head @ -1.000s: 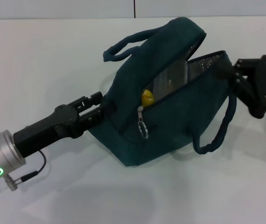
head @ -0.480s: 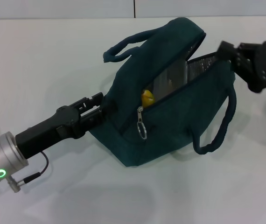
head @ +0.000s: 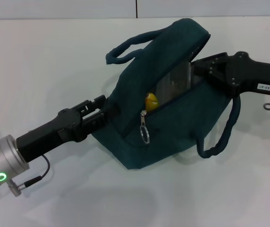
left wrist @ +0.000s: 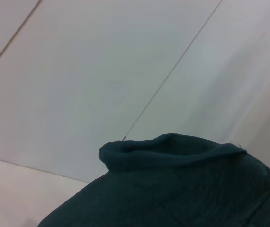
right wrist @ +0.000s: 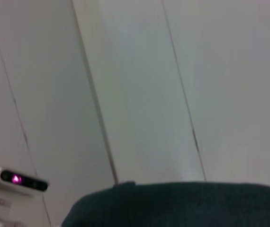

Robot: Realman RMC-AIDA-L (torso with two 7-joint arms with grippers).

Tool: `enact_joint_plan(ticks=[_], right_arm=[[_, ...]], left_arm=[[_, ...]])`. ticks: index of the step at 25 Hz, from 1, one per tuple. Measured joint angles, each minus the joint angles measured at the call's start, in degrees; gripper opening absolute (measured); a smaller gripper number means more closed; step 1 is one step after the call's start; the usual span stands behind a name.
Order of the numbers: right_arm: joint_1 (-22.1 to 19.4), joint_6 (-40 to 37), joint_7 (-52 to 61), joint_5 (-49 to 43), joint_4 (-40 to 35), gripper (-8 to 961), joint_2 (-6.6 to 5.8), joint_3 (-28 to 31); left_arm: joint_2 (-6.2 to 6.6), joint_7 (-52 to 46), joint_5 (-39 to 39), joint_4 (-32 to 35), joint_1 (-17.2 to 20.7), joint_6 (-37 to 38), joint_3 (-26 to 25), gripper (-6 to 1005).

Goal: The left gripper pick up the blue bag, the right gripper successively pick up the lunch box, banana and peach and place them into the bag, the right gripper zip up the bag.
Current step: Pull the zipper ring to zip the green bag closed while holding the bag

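Note:
The blue bag [head: 173, 123] lies tilted on the white table, its top unzipped and silver lining showing. My left gripper [head: 101, 109] is part open at the bag's left end. The bag's fabric [left wrist: 173, 189] fills the lower part of the left wrist view. My right gripper [head: 200, 67] reaches in from the right, its tip at the bag's open mouth. The bag edge hides its fingers. Inside the opening I see the clear lunch box [head: 173, 81] and the yellow end of the banana [head: 150, 100]. The peach is hidden. The ring zip pull [head: 145, 133] hangs at the front.
One bag handle [head: 130, 46] arches at the back left, the other handle [head: 222, 135] loops down at the front right under the right arm. The right wrist view shows dark bag fabric [right wrist: 182, 203] and a white device with a pink light [right wrist: 14, 179].
The right gripper has swung left from beyond the bag's right end to the mouth of the bag. The left gripper and the bag have barely moved.

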Motion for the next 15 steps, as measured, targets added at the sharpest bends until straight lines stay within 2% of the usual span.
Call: enact_joint_plan(ticks=[4, 10, 15], right_arm=[[0.6, 2.1, 1.4, -1.5, -0.7, -1, 0.29, 0.0], [2.2, 5.2, 1.1, -1.9, -0.5, -1, 2.09, 0.0], [3.4, 5.8, 0.5, -1.9, -0.3, 0, 2.62, -0.3]], left_arm=[[0.0, -0.2, 0.0, 0.0, 0.1, 0.1, 0.0, 643], [0.0, -0.2, 0.0, -0.1, 0.1, 0.1, 0.0, 643], [0.0, 0.1, 0.0, -1.1, -0.3, 0.0, -0.1, 644]])
